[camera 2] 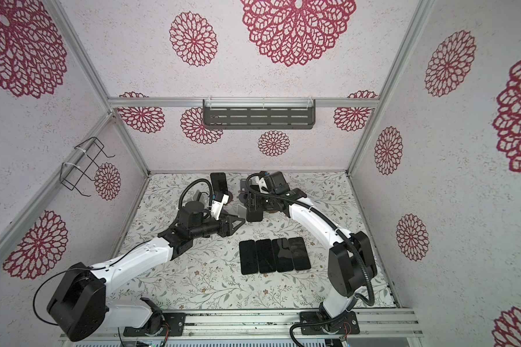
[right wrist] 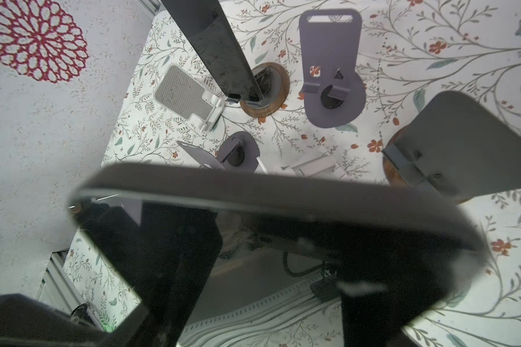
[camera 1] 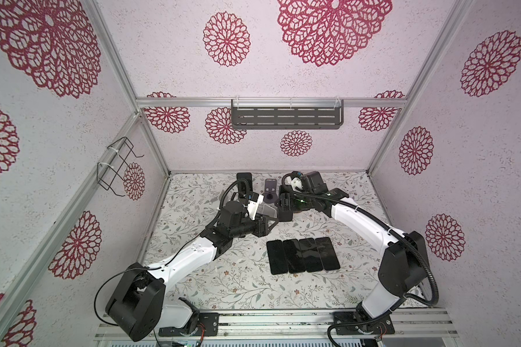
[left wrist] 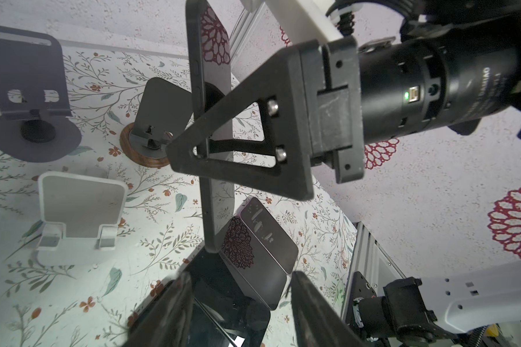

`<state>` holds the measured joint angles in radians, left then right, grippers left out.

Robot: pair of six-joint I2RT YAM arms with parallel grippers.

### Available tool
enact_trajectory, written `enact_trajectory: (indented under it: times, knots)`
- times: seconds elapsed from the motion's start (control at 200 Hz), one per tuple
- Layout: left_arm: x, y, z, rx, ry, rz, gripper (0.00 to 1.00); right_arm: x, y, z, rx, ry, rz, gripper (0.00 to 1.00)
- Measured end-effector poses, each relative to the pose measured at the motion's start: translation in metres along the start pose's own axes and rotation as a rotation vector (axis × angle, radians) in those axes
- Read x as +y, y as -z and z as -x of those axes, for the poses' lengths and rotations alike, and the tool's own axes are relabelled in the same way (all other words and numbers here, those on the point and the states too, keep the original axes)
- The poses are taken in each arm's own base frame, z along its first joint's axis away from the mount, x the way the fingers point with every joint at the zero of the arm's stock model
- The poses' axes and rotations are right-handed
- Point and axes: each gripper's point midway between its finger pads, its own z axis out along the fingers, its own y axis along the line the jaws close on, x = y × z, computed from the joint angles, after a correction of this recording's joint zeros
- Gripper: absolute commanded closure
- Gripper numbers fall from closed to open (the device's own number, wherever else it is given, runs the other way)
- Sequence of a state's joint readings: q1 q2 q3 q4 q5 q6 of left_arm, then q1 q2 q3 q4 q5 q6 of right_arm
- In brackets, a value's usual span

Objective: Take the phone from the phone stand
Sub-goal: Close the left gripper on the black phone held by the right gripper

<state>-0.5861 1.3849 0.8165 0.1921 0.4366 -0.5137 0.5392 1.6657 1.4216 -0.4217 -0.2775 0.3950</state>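
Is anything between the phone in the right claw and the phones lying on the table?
Only the left gripper, hovering beside the held phone over the far end of the phone row; the table between looks bare.

Both top views look down from six o'clock, high; wrist cameras sit close, sharing the purple stand (left wrist: 24,66) (right wrist: 328,54).

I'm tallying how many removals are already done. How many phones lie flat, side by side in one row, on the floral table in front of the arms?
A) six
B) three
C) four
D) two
C: both top views show four phones lying flat, edge to edge, in a single row on the table.
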Motion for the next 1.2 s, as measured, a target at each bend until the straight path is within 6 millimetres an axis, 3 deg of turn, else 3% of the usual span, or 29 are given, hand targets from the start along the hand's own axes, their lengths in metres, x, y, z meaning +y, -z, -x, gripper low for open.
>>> enact_trajectory:
  times: [0.275,0.49,0.666,0.981,1.201]
  knots:
    - [0.010,-0.020,-0.003,0.017,0.003,-0.002,0.54,0.006,-0.001,-0.003,0.004,-0.007,0.040,0.32]
    - [0.008,-0.030,0.009,0.001,-0.009,-0.022,0.66,0.005,-0.003,-0.008,0.017,-0.009,0.047,0.31]
    - [0.010,-0.034,0.006,0.008,-0.006,-0.024,0.77,0.004,-0.003,-0.011,0.022,-0.011,0.048,0.31]
    - [0.012,-0.038,0.004,0.016,0.002,-0.029,0.80,0.010,-0.002,-0.010,0.015,-0.011,0.084,0.31]
    - [0.014,-0.039,0.003,0.017,0.017,-0.031,0.97,0.013,-0.002,-0.010,0.017,-0.009,0.095,0.30]
